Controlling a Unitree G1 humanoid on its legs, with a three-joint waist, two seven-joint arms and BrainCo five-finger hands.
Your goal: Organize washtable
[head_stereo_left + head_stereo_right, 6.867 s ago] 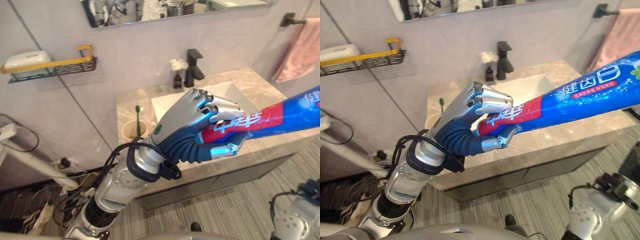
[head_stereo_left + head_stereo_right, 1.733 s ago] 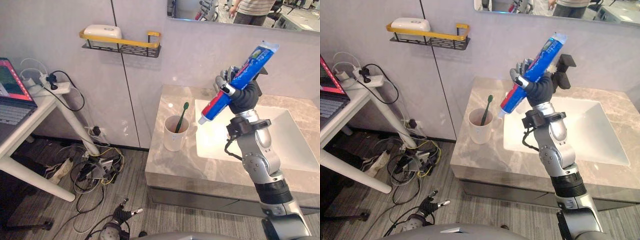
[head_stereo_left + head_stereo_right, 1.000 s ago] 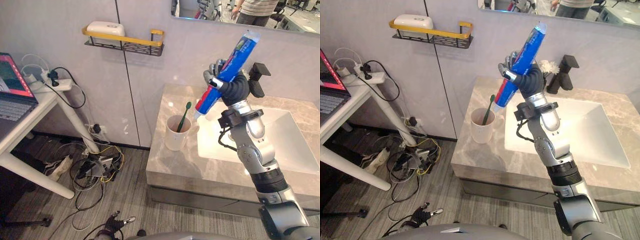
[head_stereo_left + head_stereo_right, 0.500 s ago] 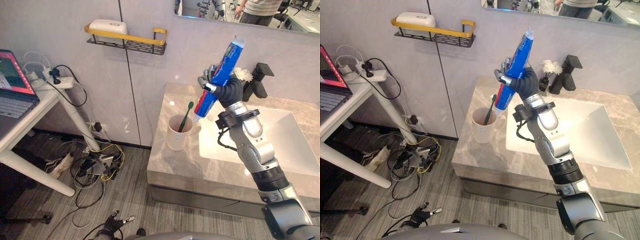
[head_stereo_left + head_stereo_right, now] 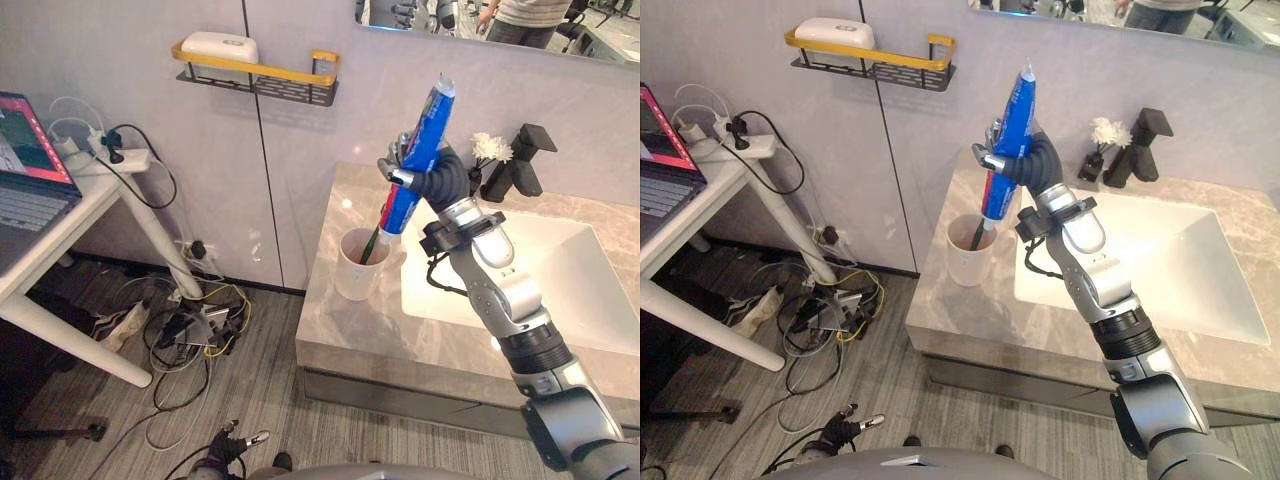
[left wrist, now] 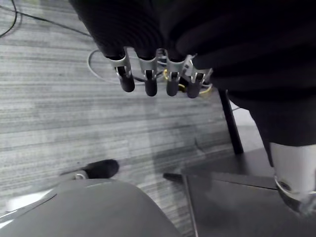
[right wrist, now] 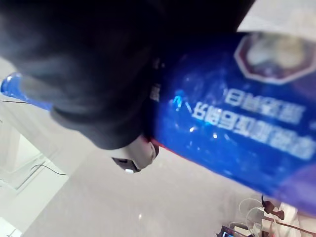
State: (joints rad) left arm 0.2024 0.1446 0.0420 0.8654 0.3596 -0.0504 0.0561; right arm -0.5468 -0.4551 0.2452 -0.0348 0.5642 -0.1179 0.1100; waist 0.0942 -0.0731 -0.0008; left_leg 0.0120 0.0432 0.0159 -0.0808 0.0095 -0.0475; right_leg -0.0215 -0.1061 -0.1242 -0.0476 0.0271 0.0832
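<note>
My right hand point(image 5: 436, 178) is shut on a blue and red toothpaste tube point(image 5: 431, 112), gripping it round its middle. The tube point(image 5: 1016, 108) stands almost upright, its lower red end just over the mouth of a white cup point(image 5: 359, 270). That cup stands on the marble counter point(image 5: 345, 335), left of the basin. A green toothbrush point(image 5: 371, 246) leans inside it, partly behind the tube. The tube's blue body point(image 7: 237, 113) also shows close up in the right wrist view. Down by the floor my left hand point(image 6: 158, 74) hangs open and empty, fingers straight.
A white basin point(image 5: 530, 270) lies right of the cup, with a black tap point(image 5: 520, 160) and a small flower vase point(image 5: 490, 152) behind it. A yellow-railed wall shelf point(image 5: 260, 78) holds a white soap box point(image 5: 213, 45). A side table with a laptop point(image 5: 30, 150) stands left, above cables point(image 5: 190, 330).
My right hand has carried the tube leftward and turned it more upright, bringing its lower end from beside the cup to just over its mouth. The left hand has stayed still.
</note>
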